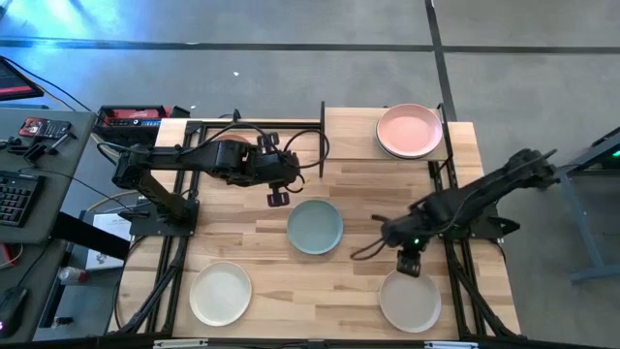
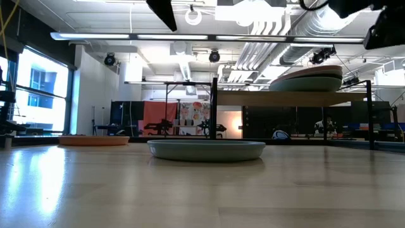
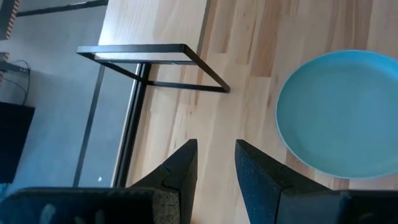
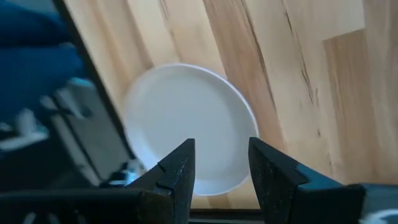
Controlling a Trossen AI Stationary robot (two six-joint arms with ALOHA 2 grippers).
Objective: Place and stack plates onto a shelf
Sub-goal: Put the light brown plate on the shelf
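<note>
The shelf (image 1: 354,136) stands at the table's far right and carries stacked plates with a pink one on top (image 1: 410,131); the low view shows that stack (image 2: 307,79) on its board. A pale blue-green plate (image 1: 315,226) lies flat mid-table, a cream plate (image 1: 221,293) near left, and a beige-white plate (image 1: 410,301) near right. An orange-pink plate (image 2: 95,140) lies far left, mostly hidden under the left arm. My left gripper (image 1: 278,197) hovers open, just left of and beyond the blue-green plate (image 3: 342,112). My right gripper (image 1: 409,264) is open above the far rim of the beige-white plate (image 4: 186,124).
The shelf's black frame (image 3: 155,53) runs along the tabletop close to my left gripper (image 3: 214,162). Black rails (image 1: 170,271) run along both side edges of the table. Bare wood lies between the plates. A side desk with a keyboard (image 1: 15,199) and tools stands left.
</note>
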